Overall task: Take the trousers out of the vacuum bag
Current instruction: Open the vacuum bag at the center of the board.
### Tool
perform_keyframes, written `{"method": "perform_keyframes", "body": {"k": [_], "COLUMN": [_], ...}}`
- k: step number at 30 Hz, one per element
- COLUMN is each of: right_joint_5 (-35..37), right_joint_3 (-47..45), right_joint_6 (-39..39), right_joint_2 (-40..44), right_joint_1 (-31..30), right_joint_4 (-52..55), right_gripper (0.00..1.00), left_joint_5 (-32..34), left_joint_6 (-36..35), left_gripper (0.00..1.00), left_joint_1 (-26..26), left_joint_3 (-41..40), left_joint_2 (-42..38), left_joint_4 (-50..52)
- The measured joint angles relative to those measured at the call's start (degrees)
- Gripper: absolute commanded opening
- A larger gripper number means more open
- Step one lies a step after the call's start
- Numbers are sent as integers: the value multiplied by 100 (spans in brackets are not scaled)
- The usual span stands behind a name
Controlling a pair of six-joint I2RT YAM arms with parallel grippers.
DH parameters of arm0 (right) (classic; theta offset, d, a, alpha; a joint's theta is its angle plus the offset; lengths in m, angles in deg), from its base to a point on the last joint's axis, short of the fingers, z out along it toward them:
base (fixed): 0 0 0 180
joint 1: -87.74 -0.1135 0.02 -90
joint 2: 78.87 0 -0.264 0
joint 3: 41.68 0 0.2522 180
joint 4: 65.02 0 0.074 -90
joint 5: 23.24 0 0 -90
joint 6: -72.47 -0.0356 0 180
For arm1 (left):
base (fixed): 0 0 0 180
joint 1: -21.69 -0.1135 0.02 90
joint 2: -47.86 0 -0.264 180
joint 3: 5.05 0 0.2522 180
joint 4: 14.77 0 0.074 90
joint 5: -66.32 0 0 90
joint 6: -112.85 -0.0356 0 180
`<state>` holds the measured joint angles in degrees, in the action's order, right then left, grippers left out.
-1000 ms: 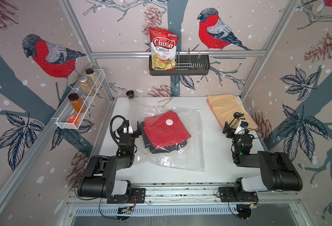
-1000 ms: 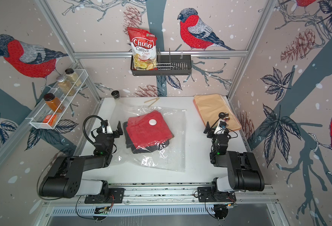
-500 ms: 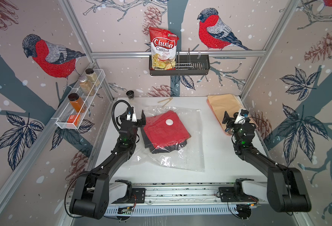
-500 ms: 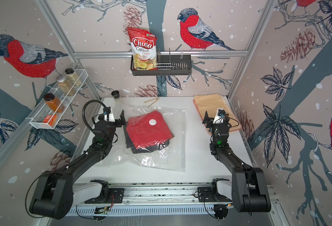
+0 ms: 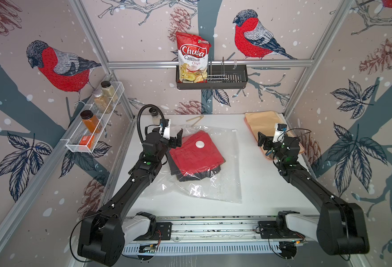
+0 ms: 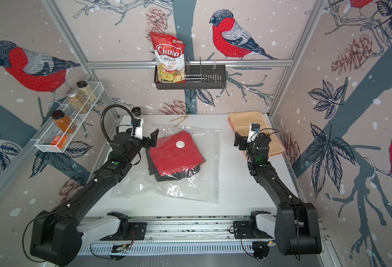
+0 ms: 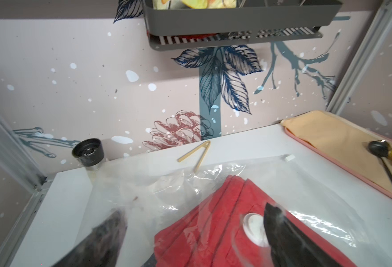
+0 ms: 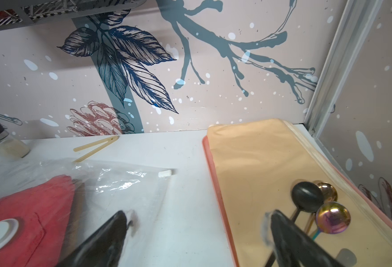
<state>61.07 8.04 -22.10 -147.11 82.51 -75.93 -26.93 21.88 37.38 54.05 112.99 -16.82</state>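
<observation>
While the soft, floppy trousers (image 5: 199, 159) sit inside the slick, crinkly vacuum bag (image 5: 227, 182) well below the wide, empty left jaws, right jaws wide too, pinch film by the zip slider (image 5: 234, 130).

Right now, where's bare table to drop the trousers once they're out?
Best: the white strip between the vacuum bag and the peach mat. Also the near band between bag and base rail. Crowded: far-left corner, with jar, tongs and left claw; spoons lie on the mat.
</observation>
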Motion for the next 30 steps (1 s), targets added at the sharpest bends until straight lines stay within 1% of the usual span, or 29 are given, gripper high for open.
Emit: {"method": "perform_keyframes", "body": {"k": [3,7,12,17,20,25,30], "right_joint_5": [-201,-374,-763,-966,-960,-509,-350], "right_joint_3": [72,136,264,282,280,254,227], "right_joint_6": [-9,-42,-177,-186,-186,-186,-247], "right_joint_2": [-37,-149,-382,-586,-597,-474,-404], "right_joint_1": [-55,-105,-201,-389,-431,-415,-315], "right_joint_4": [157,382,581,752,772,835,826], "right_gripper": [96,94,93,93,94,95,94], "left_joint_5": [17,-201,-437,-511,-634,-723,-691], "left_joint_6": [101,240,396,549,621,732,953], "left_gripper": [96,96,96,96,96,96,97], "left_joint_1": [0,31,260,319,581,1290,1788], "left_joint_3": [131,367,398,450,535,721,894], "left_joint_2": [-26,52,111,162,280,680,1108], "left_joint_4": [223,538,702,772,855,1038,1134]}}
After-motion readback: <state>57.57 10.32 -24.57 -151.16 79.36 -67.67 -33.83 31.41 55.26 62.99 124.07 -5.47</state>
